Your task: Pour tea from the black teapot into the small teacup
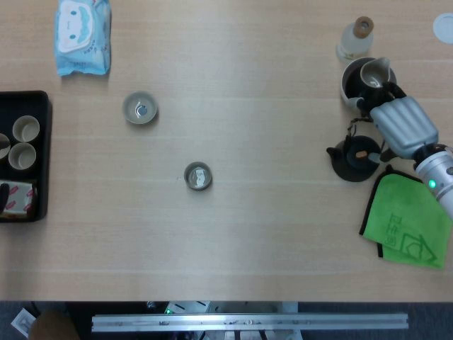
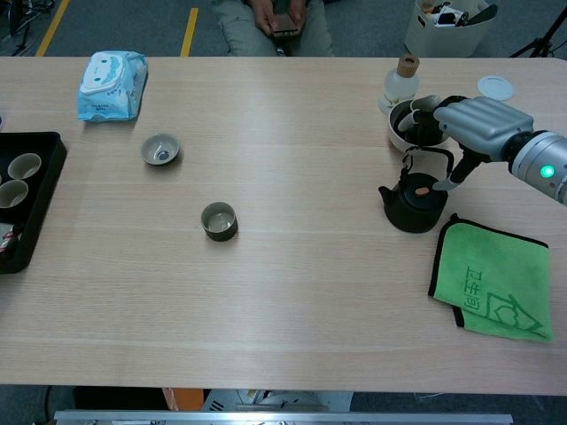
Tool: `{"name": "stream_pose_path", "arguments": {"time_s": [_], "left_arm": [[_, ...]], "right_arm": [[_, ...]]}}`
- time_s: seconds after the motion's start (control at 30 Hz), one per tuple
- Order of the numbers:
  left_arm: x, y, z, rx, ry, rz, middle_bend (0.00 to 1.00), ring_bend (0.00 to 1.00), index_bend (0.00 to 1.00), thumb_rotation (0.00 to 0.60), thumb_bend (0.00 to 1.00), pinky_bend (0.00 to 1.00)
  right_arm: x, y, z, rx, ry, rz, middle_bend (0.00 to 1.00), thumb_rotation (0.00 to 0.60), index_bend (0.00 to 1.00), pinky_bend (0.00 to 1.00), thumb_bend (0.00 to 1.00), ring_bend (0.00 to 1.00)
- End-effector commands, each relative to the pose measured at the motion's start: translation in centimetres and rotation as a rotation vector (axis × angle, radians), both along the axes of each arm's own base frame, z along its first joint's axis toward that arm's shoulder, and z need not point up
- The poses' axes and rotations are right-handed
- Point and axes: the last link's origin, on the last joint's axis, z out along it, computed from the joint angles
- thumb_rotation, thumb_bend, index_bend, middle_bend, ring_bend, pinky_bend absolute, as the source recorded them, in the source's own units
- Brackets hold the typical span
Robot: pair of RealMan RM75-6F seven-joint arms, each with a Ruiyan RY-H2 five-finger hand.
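The black teapot (image 1: pixel 354 157) (image 2: pixel 412 204) stands at the right of the table, its wire handle upright. My right hand (image 1: pixel 402 126) (image 2: pixel 474 124) hovers just above and to the right of the handle, fingers spread toward the bowl behind it. Its thumb points down beside the lid, and nothing is held. The small teacup (image 1: pixel 198 176) (image 2: pixel 219 220) sits near the table's middle, far to the left of the teapot. My left hand does not show in either view.
A white bowl (image 1: pixel 348 91) holding a pitcher and a corked bottle (image 1: pixel 356 39) stand just behind the teapot. A green cloth (image 1: pixel 409 219) lies at its front right. A second cup (image 1: pixel 140 108), a wipes pack (image 1: pixel 83 35) and a black tray (image 1: pixel 44 156) with cups are on the left.
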Motion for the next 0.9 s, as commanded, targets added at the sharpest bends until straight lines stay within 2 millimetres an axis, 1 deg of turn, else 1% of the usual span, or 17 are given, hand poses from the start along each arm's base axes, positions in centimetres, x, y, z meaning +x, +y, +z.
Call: {"name": "stream_pose_path", "arguments": {"time_s": [0.03, 0.2, 0.33, 0.63, 0.77, 0.9], "left_arm": [[0.0, 0.0, -0.1, -0.003, 0.001, 0.001, 0.17, 0.19, 0.20, 0.600, 0.39, 0.21], [0.0, 0.0, -0.1, -0.004, 0.002, 0.002, 0.17, 0.19, 0.20, 0.600, 0.39, 0.21], [0.0, 0.0, 0.0, 0.000, 0.001, -0.001, 0.17, 0.19, 0.20, 0.600, 0.39, 0.21], [0.0, -0.2, -0.1, -0.006, -0.002, 0.001, 0.17, 0.19, 0.20, 0.600, 0.39, 0.21], [0.0, -0.4, -0.4, -0.015, -0.012, 0.001, 0.17, 0.19, 0.20, 0.600, 0.39, 0.21], [0.0, -0.7, -0.7, -0.027, -0.022, 0.002, 0.17, 0.19, 0.20, 0.600, 0.39, 0.21]], "right_arm": [[-0.1, 0.0, -0.2, 0.012, 0.001, -0.005, 0.38, 0.600, 0.20, 0.09, 0.04, 0.19], [-0.1, 0.3, -0.3, 0.022, -0.015, -0.015, 0.38, 0.600, 0.20, 0.09, 0.04, 0.19], [0.1, 1.1, 0.5, 0.014, -0.054, -0.011, 0.38, 0.600, 0.20, 0.09, 0.04, 0.19], [-0.2, 4.7, 2.5, 0.020, -0.126, -0.007, 0.38, 0.600, 0.20, 0.09, 0.04, 0.20], [-1.4, 6.4, 3.1, 0.015, -0.113, -0.015, 0.38, 0.600, 0.20, 0.09, 0.04, 0.20], [-2.3, 7.7, 3.2, 0.011, -0.119, -0.040, 0.38, 0.600, 0.20, 0.09, 0.04, 0.20]]}}
